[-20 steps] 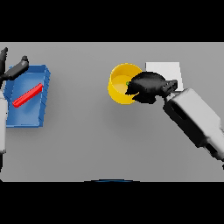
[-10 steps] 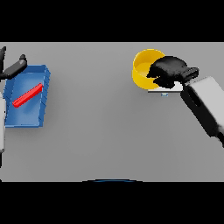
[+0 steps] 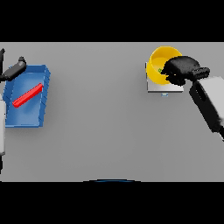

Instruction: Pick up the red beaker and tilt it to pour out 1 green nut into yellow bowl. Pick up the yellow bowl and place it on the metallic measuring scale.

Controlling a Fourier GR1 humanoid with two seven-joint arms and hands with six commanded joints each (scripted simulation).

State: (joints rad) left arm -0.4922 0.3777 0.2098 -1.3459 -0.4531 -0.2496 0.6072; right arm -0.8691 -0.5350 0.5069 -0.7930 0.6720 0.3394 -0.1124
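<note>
The yellow bowl (image 3: 158, 64) is over the metallic measuring scale (image 3: 155, 87) at the back right, and my right hand (image 3: 181, 69) is curled round its right rim. A small green nut (image 3: 160, 70) shows inside the bowl. Whether the bowl rests on the scale or hangs just above it I cannot tell. The red beaker (image 3: 27, 95) lies on its side in the blue tray (image 3: 42, 104) at the left. My left hand (image 3: 14, 70) shows at the far left edge, just behind the tray, holding nothing, its fingers straight.
The blue tray stands along the table's left side. A small blue tab (image 3: 164, 94) sticks out from the scale's front edge.
My right hand has carried the yellow bowl rightward and away from me, from beside the scale to over it. The left hand and the beaker have stayed put.
</note>
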